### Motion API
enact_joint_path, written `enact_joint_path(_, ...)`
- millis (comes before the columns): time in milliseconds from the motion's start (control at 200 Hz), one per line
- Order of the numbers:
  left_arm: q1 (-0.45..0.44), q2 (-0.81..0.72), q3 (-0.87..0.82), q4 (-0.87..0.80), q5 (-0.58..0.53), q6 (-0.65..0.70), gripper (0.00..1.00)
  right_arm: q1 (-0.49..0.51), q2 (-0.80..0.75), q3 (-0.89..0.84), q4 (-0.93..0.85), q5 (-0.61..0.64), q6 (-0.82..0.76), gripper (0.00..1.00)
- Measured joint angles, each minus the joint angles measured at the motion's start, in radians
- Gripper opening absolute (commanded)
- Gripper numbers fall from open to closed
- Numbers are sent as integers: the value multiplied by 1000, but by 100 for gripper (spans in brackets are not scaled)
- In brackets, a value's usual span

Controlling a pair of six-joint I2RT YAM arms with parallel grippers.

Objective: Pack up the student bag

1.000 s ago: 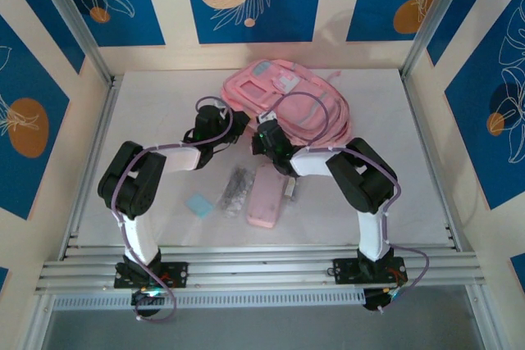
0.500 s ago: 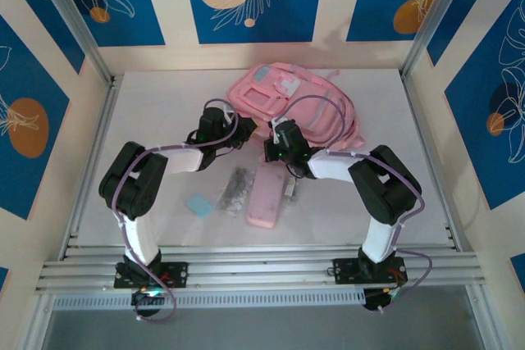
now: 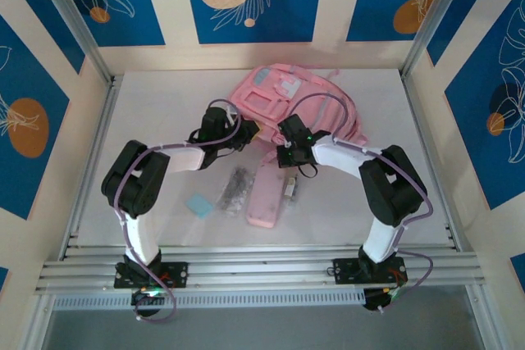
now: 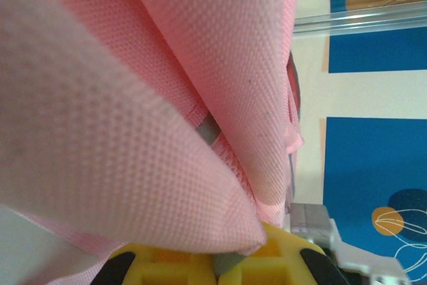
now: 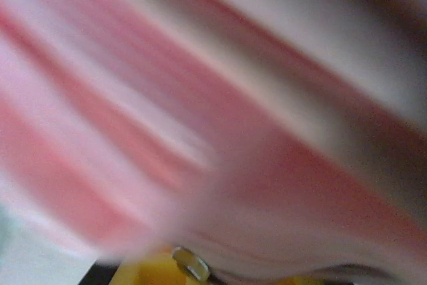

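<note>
Student bag [image 3: 279, 97] lies at far centre of counter [image 3: 156, 112]. Left tool [image 3: 246, 132] and right tool [image 3: 284, 131] sit closed at its near edge, side by side. Nearer: pink pencil case [image 3: 264, 195], clear packet [image 3: 235, 188] just left of it, light blue pad [image 3: 199, 205] further left.

Student bag [image 3: 271, 97]: large, soft, pink fabric [image 4: 167, 98] with grey-blue trim and a white patch. Lies slumped at far centre of the bench [image 3: 164, 120], front pockets up, pink straps spread to the right.
</note>
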Motion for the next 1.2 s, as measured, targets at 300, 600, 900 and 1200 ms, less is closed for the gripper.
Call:
enact_joint_path(300,39,38,42,-34,22,55,0,-74,-26,2,-216,93,-38,0)
enact_joint_path(600,127,149,277,-196,25,203,4,-132,-118,26,-315,30,-45,0)
enact_joint_path(900,159,205,389,-297,16,261,98,-24,-48,190,-273,-257,28,0)
enact_joint_path(1200,122,-75,-24,-140,25,151,100,10,148,432,-240,-470,118,0)
